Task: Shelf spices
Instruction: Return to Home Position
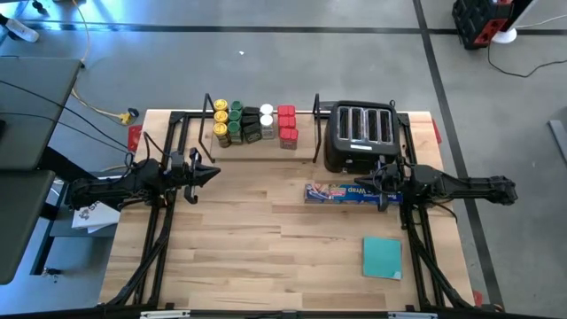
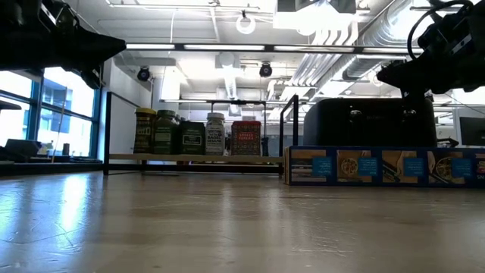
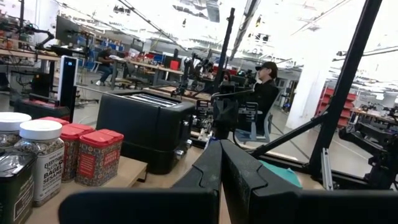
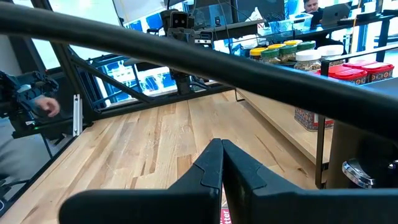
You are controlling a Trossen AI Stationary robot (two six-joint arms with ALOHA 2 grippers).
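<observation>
The spices stand in rows on the shelf's wooden floor at the table's far side: yellow- and green-lidded jars, black ones, white-capped jars, red tins. They show in the low view and the left wrist view. My left gripper is shut and empty, above the table in front of the shelf's left end. My right gripper is shut and empty, above the blue wrap box.
A black four-slot toaster stands right of the shelf. A long blue plastic-wrap box lies in front of it. A flat teal square lies near the right front. People sit in the room beyond the table.
</observation>
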